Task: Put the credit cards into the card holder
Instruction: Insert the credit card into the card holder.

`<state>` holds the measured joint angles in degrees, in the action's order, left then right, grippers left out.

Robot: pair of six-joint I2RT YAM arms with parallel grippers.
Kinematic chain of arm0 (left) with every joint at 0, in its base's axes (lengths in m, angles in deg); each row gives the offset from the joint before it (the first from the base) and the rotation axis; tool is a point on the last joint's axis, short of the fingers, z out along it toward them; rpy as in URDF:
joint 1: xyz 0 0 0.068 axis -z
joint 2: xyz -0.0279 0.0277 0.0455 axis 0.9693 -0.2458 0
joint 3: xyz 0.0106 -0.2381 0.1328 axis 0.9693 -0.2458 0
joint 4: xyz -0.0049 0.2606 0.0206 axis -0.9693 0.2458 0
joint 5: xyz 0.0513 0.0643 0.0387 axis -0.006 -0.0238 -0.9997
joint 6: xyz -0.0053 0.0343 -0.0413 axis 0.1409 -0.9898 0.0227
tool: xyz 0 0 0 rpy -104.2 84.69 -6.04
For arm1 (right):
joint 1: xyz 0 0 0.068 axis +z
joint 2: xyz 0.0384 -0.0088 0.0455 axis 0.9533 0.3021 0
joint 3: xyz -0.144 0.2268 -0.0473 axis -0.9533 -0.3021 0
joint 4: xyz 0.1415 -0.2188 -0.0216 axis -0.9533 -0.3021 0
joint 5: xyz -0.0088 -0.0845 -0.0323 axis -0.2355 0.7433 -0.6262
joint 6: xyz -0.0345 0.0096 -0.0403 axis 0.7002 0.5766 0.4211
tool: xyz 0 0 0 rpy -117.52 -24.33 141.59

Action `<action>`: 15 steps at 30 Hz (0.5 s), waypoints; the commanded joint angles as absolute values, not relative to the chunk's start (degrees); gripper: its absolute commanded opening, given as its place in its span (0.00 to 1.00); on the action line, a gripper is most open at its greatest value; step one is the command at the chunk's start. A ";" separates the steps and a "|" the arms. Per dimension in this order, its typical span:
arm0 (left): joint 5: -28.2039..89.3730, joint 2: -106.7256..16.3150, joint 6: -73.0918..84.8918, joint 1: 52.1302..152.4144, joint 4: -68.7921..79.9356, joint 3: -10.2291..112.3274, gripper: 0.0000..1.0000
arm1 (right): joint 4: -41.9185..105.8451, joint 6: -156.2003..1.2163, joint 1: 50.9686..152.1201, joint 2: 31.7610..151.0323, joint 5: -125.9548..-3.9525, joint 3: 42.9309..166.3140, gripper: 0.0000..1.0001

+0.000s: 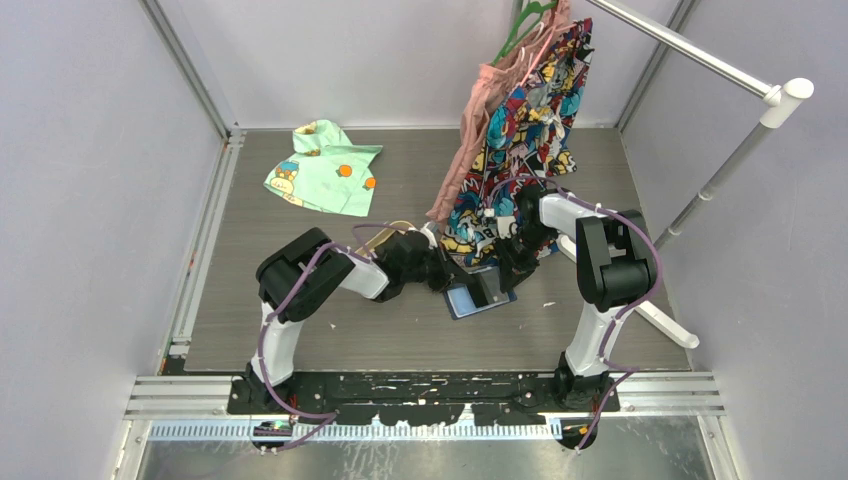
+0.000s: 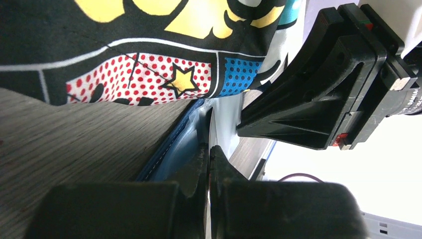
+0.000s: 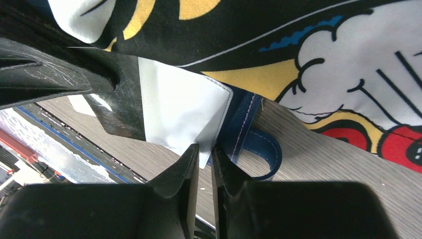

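pinching the wallet [image 3: 247,121] by its pocket [image 3: 181,107], lower centre, the right claw [image 3: 201,155] likely holds it open for cards. the left claw [image 2: 209,155], together, eases a dark card into it.

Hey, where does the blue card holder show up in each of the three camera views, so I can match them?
Top external: card holder at table centre, between both arms' ends.
Left wrist: card holder seen as a navy edge, centre of picture.
Right wrist: card holder at centre, pale pocket with navy tab beside it.
Shared landmark: comic-print garment behind it.
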<state>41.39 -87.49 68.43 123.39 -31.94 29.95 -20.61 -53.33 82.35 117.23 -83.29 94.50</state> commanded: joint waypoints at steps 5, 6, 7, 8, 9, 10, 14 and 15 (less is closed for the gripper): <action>46.65 -88.35 66.61 123.89 -20.38 32.26 0.00 | -16.66 -53.91 83.03 118.68 -84.70 95.17 0.21; 46.92 -88.53 66.65 123.85 -20.63 32.44 0.00 | -16.65 -53.90 83.03 118.68 -84.80 95.17 0.21; 47.13 -88.60 66.65 123.85 -20.96 32.52 0.00 | -16.66 -53.90 83.02 118.63 -84.89 95.17 0.21; 47.31 -88.77 66.65 123.89 -21.10 32.57 0.00 | -16.64 -53.97 83.05 118.67 -85.07 95.16 0.21; 47.42 -88.78 66.59 123.92 -21.15 32.76 0.00 | -16.61 -53.94 83.05 118.76 -85.15 95.09 0.21; 47.53 -88.94 66.57 123.93 -21.30 32.90 0.00 | -16.65 -53.94 83.11 118.84 -85.21 95.08 0.21; 47.88 -89.29 66.52 123.95 -21.20 33.34 0.00 | -16.72 -53.97 83.36 119.03 -85.59 95.08 0.21; 47.83 -89.36 66.48 123.96 -21.05 33.51 0.00 | -16.70 -53.96 83.38 119.04 -85.73 95.07 0.21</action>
<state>43.64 -87.40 67.44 123.10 -26.52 32.77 -20.65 -53.71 82.33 117.51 -83.86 94.57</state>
